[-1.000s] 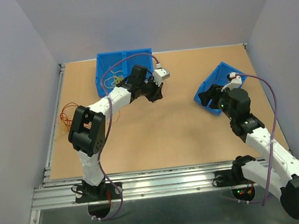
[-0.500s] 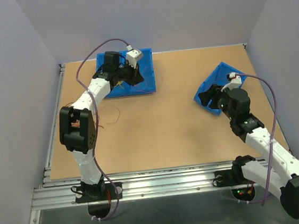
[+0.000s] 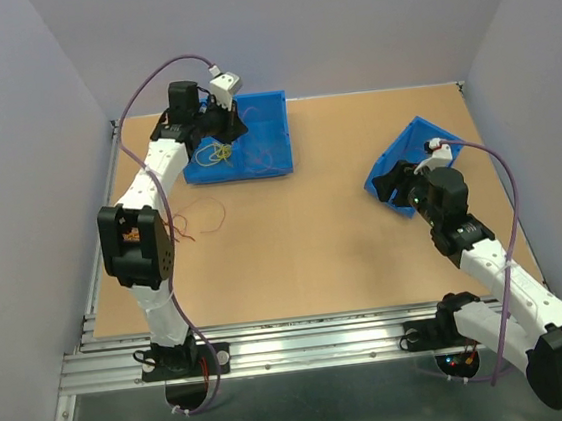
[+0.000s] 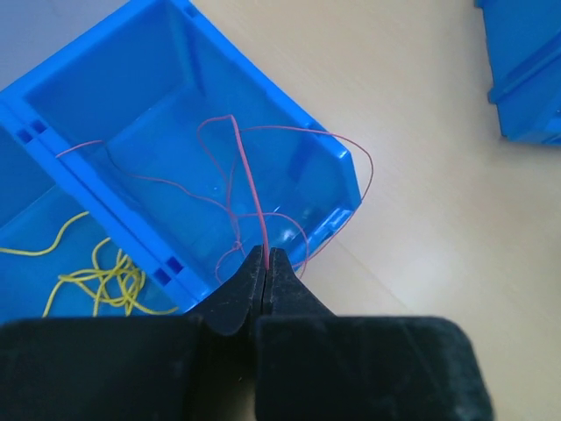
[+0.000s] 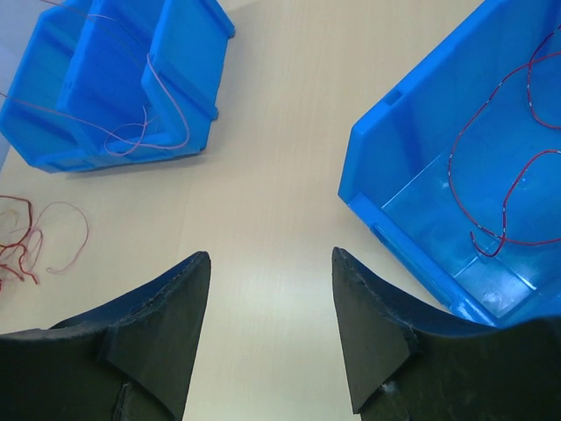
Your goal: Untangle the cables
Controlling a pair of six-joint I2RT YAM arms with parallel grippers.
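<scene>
Sorting looks mostly done at this point, going by what's already been dropped into bins. The left fingers are pressed together on a pink cable, which is held up above the right-hand compartment of the double bin. Most of that cable's loops are lying inside the compartment, but one loop is draped out over the bin wall toward the surface, so it can't be called fully deposited yet. A yellow cable is bunched in the neighbouring compartment, well clear of the pink one. Over on the other side, a red cable is sitting alone in the single bin, which is turned at an angle. The right fingers are spread apart with nothing between them, hovering over bare surface just in front of that bin. What's left, as far as can be judged: a small reddish-orange tangle lying loose on the surface near the left arm, not yet dealt with. How many strands are knotted in it can't be made out, too thin to tell. So two colours look parked, one clump to go, plus the pink one to be let go of.
</scene>
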